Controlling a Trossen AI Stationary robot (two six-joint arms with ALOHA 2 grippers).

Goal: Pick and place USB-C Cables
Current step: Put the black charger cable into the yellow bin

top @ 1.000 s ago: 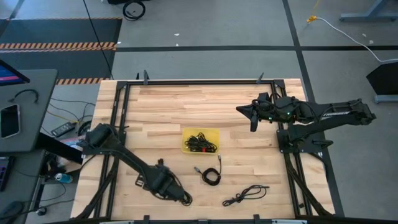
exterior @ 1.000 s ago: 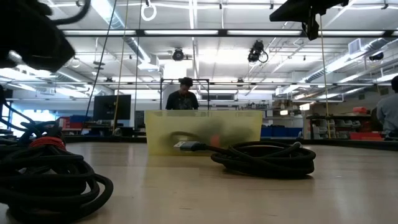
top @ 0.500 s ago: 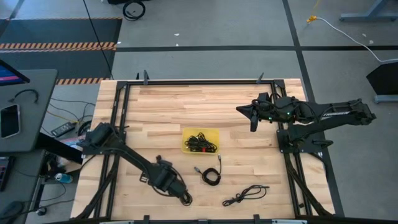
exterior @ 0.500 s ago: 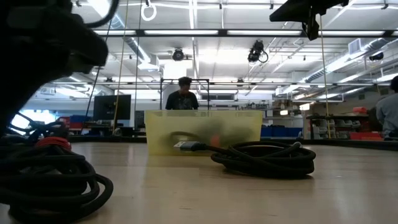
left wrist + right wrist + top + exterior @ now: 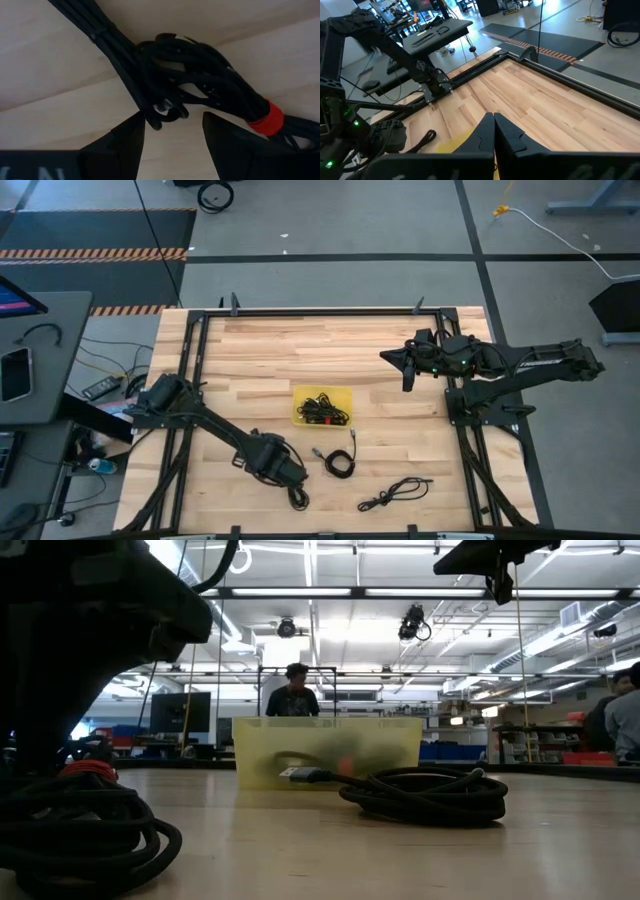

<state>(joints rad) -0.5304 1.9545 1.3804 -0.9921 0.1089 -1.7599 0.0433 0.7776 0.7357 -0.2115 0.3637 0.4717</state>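
Jaws half open, the left gripper (image 5: 172,135) hovers over a red-tied cable bundle (image 5: 200,87) at the bench's near left; light, floppy, best pinched across the tied coil. Right gripper (image 5: 408,367) waits far right, jaws closed.

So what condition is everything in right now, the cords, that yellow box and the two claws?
Yellow plastic bin: upright, holding black cables.
Coiled black cable with red tie: on the table, under the left gripper, not gripped.
Round coiled black cable: on the table beside the bin.
Loose, stretched-out black cable: on the table near its front edge.
Left gripper: jaws open, low over the red-tied cable.
Right gripper: jaws shut, empty, raised.
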